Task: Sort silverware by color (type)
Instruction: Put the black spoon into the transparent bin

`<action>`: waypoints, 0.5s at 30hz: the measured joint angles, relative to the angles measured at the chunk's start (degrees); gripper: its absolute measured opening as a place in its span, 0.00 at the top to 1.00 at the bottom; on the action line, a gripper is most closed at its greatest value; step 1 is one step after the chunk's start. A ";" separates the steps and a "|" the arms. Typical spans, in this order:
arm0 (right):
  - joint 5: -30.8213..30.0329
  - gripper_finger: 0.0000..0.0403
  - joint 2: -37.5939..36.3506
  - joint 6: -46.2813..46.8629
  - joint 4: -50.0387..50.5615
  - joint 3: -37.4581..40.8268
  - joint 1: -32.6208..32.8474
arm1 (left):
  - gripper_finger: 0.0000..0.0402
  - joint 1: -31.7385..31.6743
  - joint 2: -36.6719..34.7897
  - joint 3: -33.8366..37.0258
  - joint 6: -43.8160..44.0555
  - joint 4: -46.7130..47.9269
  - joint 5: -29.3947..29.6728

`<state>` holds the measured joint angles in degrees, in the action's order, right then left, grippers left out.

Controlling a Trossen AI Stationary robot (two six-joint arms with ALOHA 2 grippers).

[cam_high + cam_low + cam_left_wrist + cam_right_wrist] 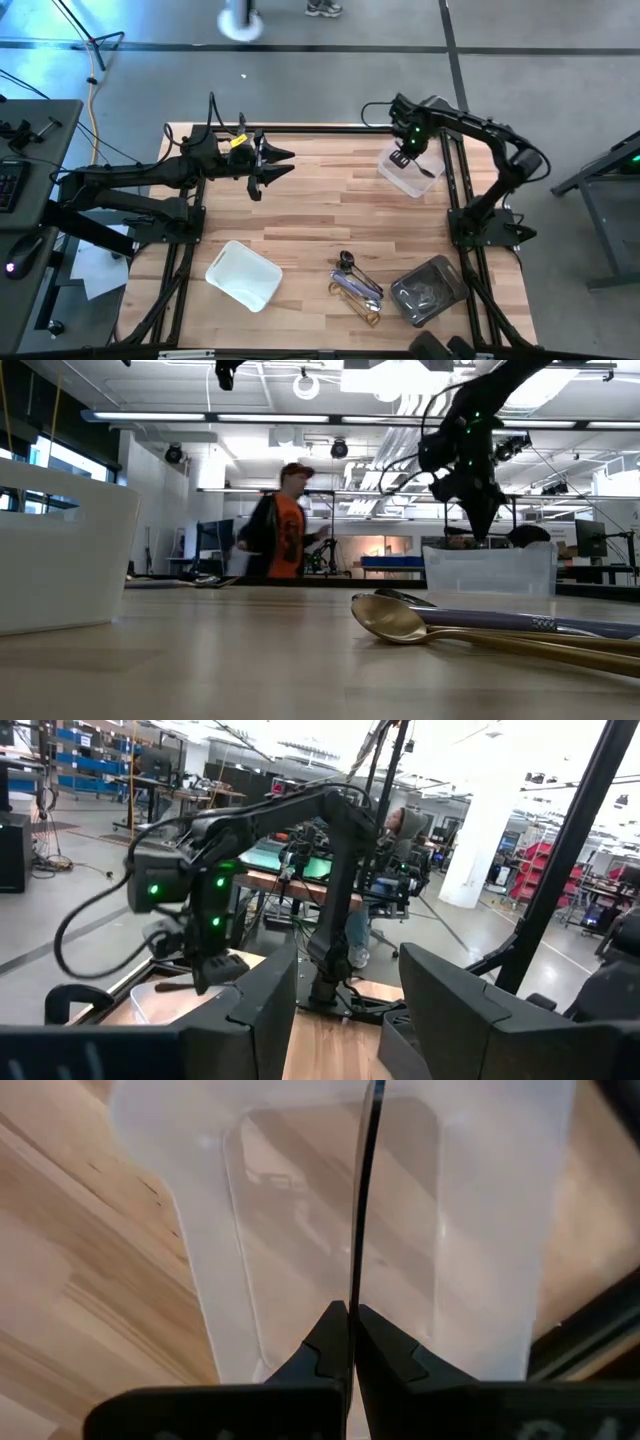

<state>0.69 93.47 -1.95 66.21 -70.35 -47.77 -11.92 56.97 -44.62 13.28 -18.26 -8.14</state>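
— Pale wooden planks make up the table [320, 200], with a workshop room behind it where a person in an orange top [285, 535] stands. What is the right gripper [352, 1342] doing?

— It hangs above the clear plastic tray [405, 172] at the table's far right, fingers pressed together on a thin dark metal utensil [364, 1200] that is held roughly level over that tray.

— And the left gripper [283, 163]?

— It hovers over the far left of the table, fingers apart, holding nothing, pointed across toward the right arm.

— Where is the other silverware?

— A small heap [358, 287] lies near the front edge, between a white plastic tray [243, 273] and a grey tray [428, 288]. In the low view a gold spoon [400, 622] lies there, bowl toward the left, just beside a silver-handled piece [520, 622]. Some pieces seem to lie in the grey tray; I cannot tell which.
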 joint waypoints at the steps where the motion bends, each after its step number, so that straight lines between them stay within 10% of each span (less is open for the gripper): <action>1: 0.00 1.00 0.66 0.24 -0.04 0.00 -0.01 | 0.58 0.00 0.00 -0.01 0.00 0.00 0.00; 15: -1.73 1.00 8.91 1.93 -2.94 0.02 -0.39 | 0.58 -0.04 0.00 -0.04 0.00 0.00 -0.02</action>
<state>-1.04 102.38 -0.02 63.28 -70.32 -48.16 -11.97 56.97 -44.66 13.28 -18.26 -8.16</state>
